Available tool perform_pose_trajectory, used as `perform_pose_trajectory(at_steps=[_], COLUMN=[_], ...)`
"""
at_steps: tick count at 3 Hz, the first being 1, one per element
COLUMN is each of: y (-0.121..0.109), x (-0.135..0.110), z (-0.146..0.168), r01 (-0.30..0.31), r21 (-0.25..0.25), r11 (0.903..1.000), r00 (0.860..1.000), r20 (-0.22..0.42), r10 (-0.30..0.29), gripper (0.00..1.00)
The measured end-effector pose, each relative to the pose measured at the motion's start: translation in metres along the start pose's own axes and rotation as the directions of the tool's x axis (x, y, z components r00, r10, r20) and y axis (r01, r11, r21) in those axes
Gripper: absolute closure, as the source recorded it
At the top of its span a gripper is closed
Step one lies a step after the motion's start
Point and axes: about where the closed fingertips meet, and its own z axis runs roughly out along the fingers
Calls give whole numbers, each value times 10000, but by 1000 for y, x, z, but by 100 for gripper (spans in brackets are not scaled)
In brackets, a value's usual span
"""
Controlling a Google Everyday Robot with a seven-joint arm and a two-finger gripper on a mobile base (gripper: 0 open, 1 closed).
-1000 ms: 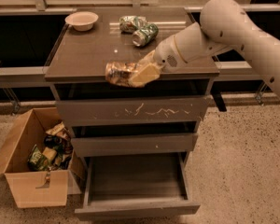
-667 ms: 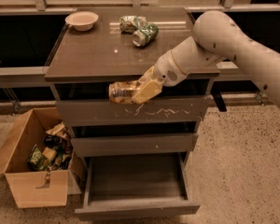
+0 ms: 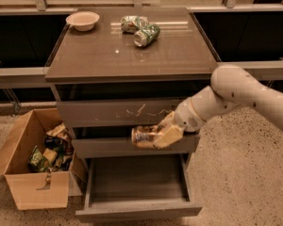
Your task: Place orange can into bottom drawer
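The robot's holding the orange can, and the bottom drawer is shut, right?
No, the bottom drawer is open; the camera view shows it pulled out. The gripper does hold the orange can, above that drawer.

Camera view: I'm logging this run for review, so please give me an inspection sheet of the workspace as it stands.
Surface: brown cabinet top, glossy.
Job's things: orange can held sideways in front of the middle drawer; bottom drawer pulled open below it, nothing seen inside.
Clutter: bowl, green-and-white can and green can lying at the back of the top.
Grippers: gripper shut on the orange can, above the open drawer.
Cables: nothing seen.
Surroundings: open cardboard box of packets on the speckled floor, left of the cabinet.
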Motion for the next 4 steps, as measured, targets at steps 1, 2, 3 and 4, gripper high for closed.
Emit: perform_pose_trajectory(at_steps=[1, 2, 3, 4], y=[9, 9, -3, -37], x=[74, 74, 88, 141], z=[32, 32, 42, 68], r01=[-1030, -1030, -1099, -1375], r21=[-225, -226, 255, 1213], r11=[9944, 9944, 9936, 9830], r00=[9922, 9922, 9904, 9845], r20=[-725, -725, -810, -927], r10=[1012, 1012, 1116, 1491], gripper=[100, 100, 100, 100])
